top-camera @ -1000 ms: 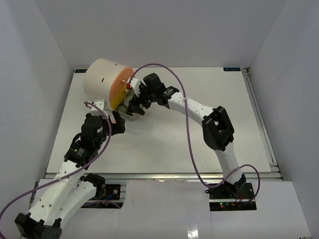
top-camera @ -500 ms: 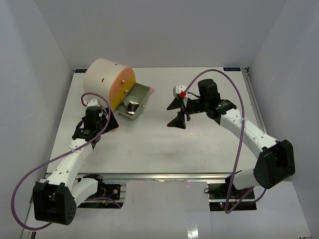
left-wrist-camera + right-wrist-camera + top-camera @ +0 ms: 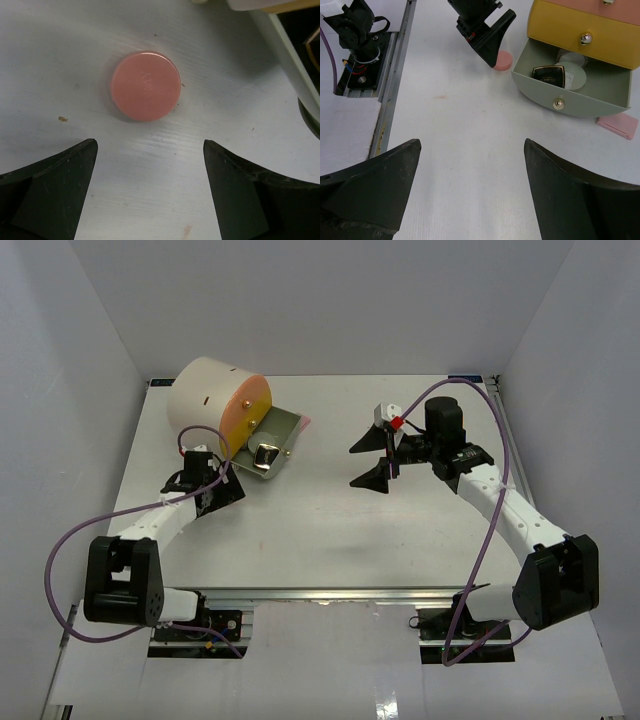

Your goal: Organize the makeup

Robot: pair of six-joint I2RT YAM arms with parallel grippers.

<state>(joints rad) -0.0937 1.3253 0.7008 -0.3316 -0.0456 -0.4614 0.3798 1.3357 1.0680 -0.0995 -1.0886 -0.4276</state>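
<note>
The makeup lies in two places. Inside the open grey-green drawer [image 3: 600, 95] we find a black-gold compact [image 3: 547, 73] with a clear round jar [image 3: 574, 76] just beside it. On the table [image 3: 330, 530] we find a round pink pad [image 3: 145, 85] lying flat near the drawer, on the side toward the left arm. A pink rectangular pad [image 3: 618, 124] lies just beside the drawer's opposite end. The drawer projects from the foot of the cream cylinder [image 3: 200, 395], directly under a yellow drawer front [image 3: 580, 27].

The left gripper [image 3: 150, 144] hangs low over the table with its fingers spread wide. The round pad sits ahead of the fingertips, apart from both, and nothing is gripped. The right gripper [image 3: 472, 142] is well apart from the cylinder, above the table and facing the open drawer. Its fingers are likewise wide apart and hold nothing.
</note>
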